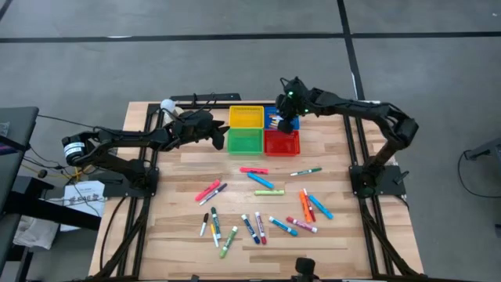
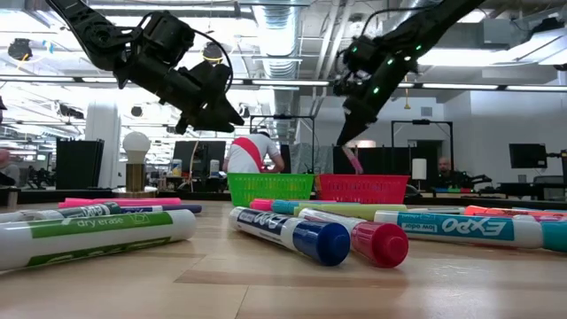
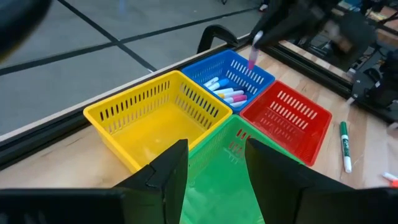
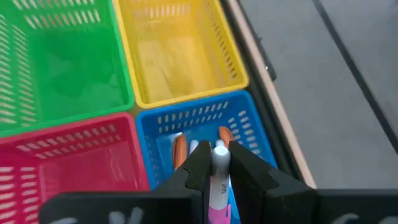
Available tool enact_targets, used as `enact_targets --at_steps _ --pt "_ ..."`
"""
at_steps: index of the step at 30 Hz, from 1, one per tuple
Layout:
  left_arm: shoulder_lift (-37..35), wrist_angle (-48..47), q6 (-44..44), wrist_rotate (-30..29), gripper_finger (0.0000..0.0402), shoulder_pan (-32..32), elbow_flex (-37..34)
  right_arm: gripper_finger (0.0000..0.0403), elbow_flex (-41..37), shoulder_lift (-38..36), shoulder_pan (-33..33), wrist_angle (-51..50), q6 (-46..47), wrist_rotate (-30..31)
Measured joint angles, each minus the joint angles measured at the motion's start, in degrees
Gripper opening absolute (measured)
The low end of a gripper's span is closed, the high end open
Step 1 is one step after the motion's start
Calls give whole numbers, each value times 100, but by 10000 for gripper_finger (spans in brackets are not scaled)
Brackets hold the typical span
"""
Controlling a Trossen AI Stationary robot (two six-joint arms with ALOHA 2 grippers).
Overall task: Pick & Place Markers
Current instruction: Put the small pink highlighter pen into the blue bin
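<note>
Right wrist view: pink marker (image 4: pixel 217 180) clamped in right gripper (image 4: pixel 217 163) above blue basket (image 4: pixel 249 124). Placing step; release needed next. Left gripper (image 3: pixel 214 163) parted, waiting just left of green basket (image 3: pixel 214 186).

Four mesh baskets (image 1: pixel 264 129) sit in a square block at the far middle of the desk (image 1: pixel 172 235), touching one another. Loose markers (image 1: pixel 262 205) lie scattered across the desk's near half, well apart from the baskets. A few more markers (image 3: pixel 227 94) lie inside the far right basket (image 3: pixel 231 73). The right hand (image 4: pixel 219 167) hangs above that basket; the left hand (image 1: pixel 218 135) sits just left of the block.
</note>
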Motion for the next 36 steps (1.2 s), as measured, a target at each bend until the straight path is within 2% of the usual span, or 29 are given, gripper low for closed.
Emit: enact_targets --at_steps 4,18,27,36 --pt "0 13 -17 0 159 -2 0 41 413 463 29 -93 -220 70" --pt "0 71 -14 0 159 0 0 41 1907 1817 153 -1654 -1110 655" --pt "0 106 -4 0 159 0 0 43 1943 1859 95 -1916 -1215 661" --pt "0 145 9 -1 159 0 0 46 1964 2262 116 -1847 -1163 564"
